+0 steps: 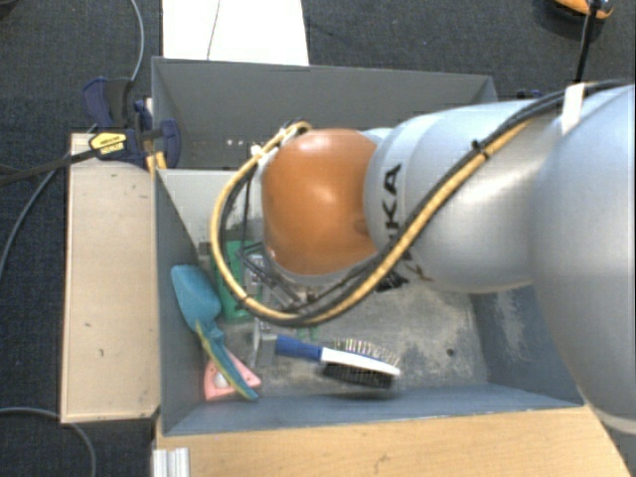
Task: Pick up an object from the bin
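Note:
My gripper (266, 288) reaches down below the orange wrist cover into the left part of the bin. It hangs over a green object (235, 266) that lies partly hidden beneath it. Just to its left lies a light-blue scoop (195, 296) with a yellow-green handle running towards the front. In front of the gripper a brush with a blue handle and a white-and-black head (343, 362) lies along the front wall. A pink piece (219, 382) sits in the front left corner.
The arm and its orange cover hide the middle and right of the bin. Bare grey floor shows to the right of the brush. The bin's left and front walls stand close to the things.

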Tool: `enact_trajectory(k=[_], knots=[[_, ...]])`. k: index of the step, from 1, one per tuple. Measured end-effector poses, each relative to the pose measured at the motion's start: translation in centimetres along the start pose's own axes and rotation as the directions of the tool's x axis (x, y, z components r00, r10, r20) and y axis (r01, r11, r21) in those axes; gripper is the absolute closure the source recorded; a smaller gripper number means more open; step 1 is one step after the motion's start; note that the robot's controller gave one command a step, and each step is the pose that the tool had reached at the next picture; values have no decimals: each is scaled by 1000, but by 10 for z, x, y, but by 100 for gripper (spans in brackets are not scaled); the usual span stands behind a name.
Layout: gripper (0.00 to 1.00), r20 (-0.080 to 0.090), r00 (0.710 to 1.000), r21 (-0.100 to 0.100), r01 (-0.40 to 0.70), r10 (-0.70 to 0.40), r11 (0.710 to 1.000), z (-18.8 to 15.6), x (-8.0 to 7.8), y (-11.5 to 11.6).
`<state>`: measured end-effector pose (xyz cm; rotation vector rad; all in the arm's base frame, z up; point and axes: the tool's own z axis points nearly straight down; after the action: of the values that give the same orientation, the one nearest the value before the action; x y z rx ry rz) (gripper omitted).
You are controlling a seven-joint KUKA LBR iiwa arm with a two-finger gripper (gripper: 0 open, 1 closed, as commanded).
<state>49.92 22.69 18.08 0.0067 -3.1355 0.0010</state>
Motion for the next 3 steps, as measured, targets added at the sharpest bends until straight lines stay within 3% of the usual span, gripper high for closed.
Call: enact_trajectory(k=[1,2,3], knots=[[0,8,1000,-2,-7,7,1000,-5,-2,-1],[0,8,1000,-4,19,-19,1000,24,-14,-35],[0,11,1000,-1,26,-26,1000,72,-16,-51]])
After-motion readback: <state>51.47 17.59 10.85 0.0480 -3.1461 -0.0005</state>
